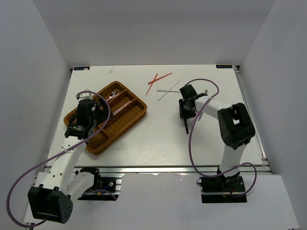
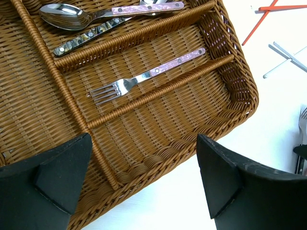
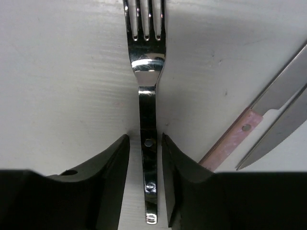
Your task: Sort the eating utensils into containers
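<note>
My right gripper [image 3: 145, 139] [image 1: 185, 112] is down on the table, its jaws narrowly straddling the handle of a silver fork [image 3: 146, 62] with thin gaps on both sides. The fork lies flat and shows as a dark line in the top view [image 1: 186, 125]. My left gripper [image 2: 144, 182] [image 1: 96, 115] is open and empty above the middle of the brown wicker tray [image 1: 139, 115] [image 2: 240, 81]. In the tray lie a fork with a pinkish handle [image 2: 144, 76], and two spoons [image 2: 86, 38].
Two crossed red chopsticks [image 1: 157, 80] [image 2: 261, 21] and two silver-white chopsticks [image 1: 169, 90] [image 2: 288, 55] lie on the table behind the right gripper. Two knife blades [image 3: 283, 91] and a pinkish handle [image 3: 230, 139] lie just right of the right gripper's fork.
</note>
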Motion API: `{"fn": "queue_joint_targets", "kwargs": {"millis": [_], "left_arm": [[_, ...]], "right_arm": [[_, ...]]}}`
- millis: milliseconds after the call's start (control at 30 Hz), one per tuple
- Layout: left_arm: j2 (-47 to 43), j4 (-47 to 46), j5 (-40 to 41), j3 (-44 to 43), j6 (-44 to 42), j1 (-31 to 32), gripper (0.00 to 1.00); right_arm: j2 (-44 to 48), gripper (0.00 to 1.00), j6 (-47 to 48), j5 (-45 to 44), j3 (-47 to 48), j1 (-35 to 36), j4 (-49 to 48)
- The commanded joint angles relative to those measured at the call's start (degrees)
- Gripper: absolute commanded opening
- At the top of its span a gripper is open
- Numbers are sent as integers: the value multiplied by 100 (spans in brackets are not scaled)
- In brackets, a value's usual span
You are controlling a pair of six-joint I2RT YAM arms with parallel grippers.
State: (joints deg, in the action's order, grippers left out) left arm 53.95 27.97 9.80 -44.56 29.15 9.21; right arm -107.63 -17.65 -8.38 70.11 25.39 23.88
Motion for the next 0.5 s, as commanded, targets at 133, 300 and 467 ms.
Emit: {"fn": "queue_joint_targets", "kwargs": {"millis": [133,300,467], "left_arm": [[-25,-124,-303,113,12,2,98],[264,-1139,-2119,280,521,2,98],[590,-3707,-4187,799,1988,229,98]], "right_arm": [[-21,0,86,91,-155,36,-41],[918,0,297,1371,-488,344,-759],[1797,0,297,2930,-535,738,-1044]]}}
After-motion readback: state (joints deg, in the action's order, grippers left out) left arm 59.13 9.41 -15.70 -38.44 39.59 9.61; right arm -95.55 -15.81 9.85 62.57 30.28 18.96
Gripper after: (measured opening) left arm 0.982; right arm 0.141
